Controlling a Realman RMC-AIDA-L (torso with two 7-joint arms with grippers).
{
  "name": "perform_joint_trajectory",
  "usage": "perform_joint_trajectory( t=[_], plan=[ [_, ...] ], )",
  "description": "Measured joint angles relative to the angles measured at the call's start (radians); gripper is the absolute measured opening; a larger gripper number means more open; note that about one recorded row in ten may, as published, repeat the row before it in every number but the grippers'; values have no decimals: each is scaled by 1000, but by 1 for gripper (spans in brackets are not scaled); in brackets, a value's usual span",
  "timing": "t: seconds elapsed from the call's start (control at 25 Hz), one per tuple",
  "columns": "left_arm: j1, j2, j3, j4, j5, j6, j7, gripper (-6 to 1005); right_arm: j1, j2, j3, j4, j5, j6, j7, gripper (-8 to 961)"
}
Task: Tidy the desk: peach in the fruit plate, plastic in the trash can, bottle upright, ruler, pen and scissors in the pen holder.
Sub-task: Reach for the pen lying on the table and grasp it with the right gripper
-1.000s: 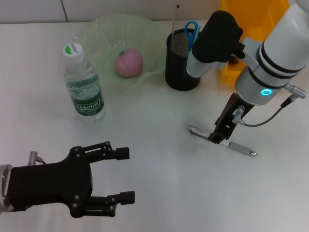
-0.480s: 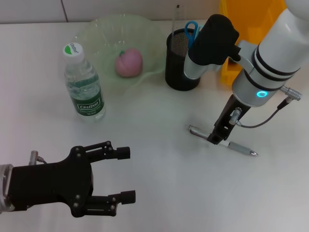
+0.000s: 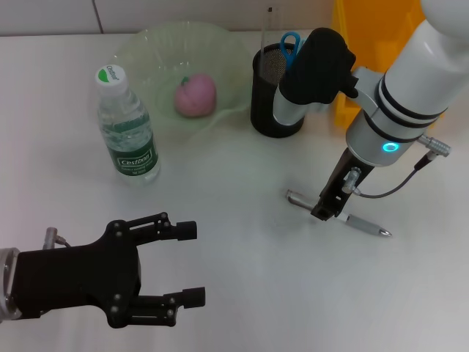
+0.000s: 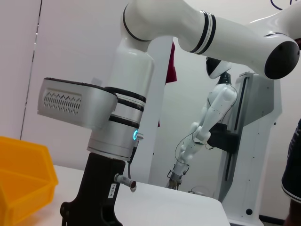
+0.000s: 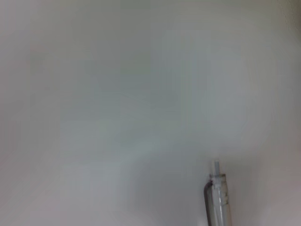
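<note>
Right gripper (image 3: pixel 327 207) is down on the pen (image 3: pixel 337 213), straddling its middle w/ the desk (image 3: pixel 242 257) under it; can't tell if the fingers have closed on the barrel or not. Pen lies flat, ends sticking out either side of the claw. Pen holder (image 3: pixel 272 92) sits beyond the claw, up past the arm, scissors (image 3: pixel 291 44) and ruler (image 3: pixel 268 26) already in it. Further out: peach (image 3: pixel 196 95) in the fruit plate (image 3: pixel 146 48), bottle (image 3: pixel 127 132) upright. Left gripper (image 3: pixel 165 271) parked well off, fingers spread. Step in hand looks like the pen pickup. Next: firm pinch, lift, tip pen vertical over holder.
</note>
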Motion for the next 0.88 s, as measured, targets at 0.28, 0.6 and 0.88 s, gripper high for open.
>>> perform_joint_trajectory(
  t=[0.28,0.6,0.88],
  plan=[
    [0,1,3,0,0,-1,0,835,4,0,0,18,2,9,1,300],
    [1,1,1,0,0,-2,1,835,10,0,-1,39,2,13,5,245],
    [1,-1,0,0,1,-2,3,835,17,0,3,52,4,14,5,124]
  ],
)
